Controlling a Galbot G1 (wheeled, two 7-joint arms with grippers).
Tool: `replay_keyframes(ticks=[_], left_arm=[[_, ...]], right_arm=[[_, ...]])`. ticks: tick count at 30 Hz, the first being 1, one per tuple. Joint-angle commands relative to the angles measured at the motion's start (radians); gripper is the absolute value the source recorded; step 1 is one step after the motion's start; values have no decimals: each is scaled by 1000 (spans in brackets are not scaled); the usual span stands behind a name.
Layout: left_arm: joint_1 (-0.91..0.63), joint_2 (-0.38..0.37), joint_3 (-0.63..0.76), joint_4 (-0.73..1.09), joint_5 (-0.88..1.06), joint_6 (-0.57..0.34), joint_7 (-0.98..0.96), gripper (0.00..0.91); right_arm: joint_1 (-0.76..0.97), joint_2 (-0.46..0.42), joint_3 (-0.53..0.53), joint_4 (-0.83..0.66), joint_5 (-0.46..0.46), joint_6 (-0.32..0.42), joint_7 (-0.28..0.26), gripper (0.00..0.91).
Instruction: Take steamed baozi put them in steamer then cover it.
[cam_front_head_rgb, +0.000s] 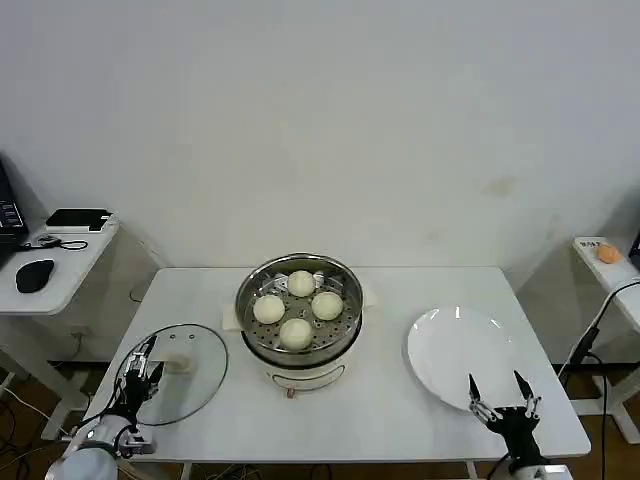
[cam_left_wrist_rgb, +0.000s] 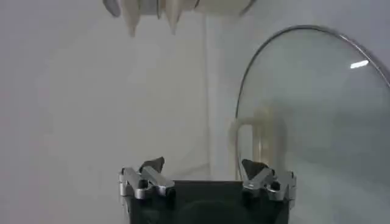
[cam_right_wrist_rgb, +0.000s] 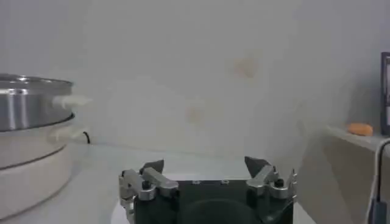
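Nearest the robot, the left tool (cam_front_head_rgb: 140, 375) sits low at the front left corner of the white table (cam_front_head_rgb: 390, 400), its fingers spread apart and empty, over the near left edge of the clear glass lid (cam_front_head_rgb: 180, 375). In the left wrist view the same left tool (cam_left_wrist_rgb: 204, 170) has its two fingers (cam_left_wrist_rgb: 152, 165) parted, with the lid (cam_left_wrist_rgb: 317, 122) lying flat on the table ahead of them and its pale handle (cam_left_wrist_rgb: 256, 137) just beyond the finger on that side; whether a fingertip touches the glass is hard to judge from this angle.

At the front right corner, the right tool (cam_front_head_rgb: 500, 395) also stands open and holds nothing, its tips above the near rim of the white plate (cam_front_head_rgb: 460, 355), which lies bare on the table's right side. The right wrist view shows the right tool (cam_right_wrist_rgb: 204, 170) with fingers wide apart over the table.

Farther back, in the middle of the table, stands the steamer (cam_front_head_rgb: 298, 315), its shiny steel wall resting on a white base, uncovered. All four steamed baozi (cam_front_head_rgb: 298, 308) lie inside on the perforated floor, set close together in a diamond. From the right wrist view the steamer (cam_right_wrist_rgb: 30, 122) appears side-on, well apart from the tool.

Beyond the table, a side shelf on the left carries a black mouse (cam_front_head_rgb: 35, 275).
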Motion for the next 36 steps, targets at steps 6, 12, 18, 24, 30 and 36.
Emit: replay_keyframes(ticks=[6, 12, 18, 24, 30, 36], left_arm=[[-137, 7, 56, 137, 23, -3, -1, 907], [-145, 3, 59, 171, 15, -11, -11, 0], [-137, -3, 49, 173, 10, -25, -27, 0], [-121, -11, 27, 154, 0, -34, -48, 0], [-104, -15, 7, 122, -22, -52, -88, 0], [-86, -26, -20, 48, -69, -44, -142, 0]], right_arm=[[-19, 20, 5, 4, -11, 6, 0, 907], [-21, 21, 6, 6, -13, 7, -1, 907], [-17, 21, 4, 6, -13, 6, 0, 907], [-13, 20, -2, 6, -15, 8, 4, 907], [-14, 16, -7, 1, -15, 8, 6, 907], [-12, 15, -15, 4, -21, 8, 5, 907]])
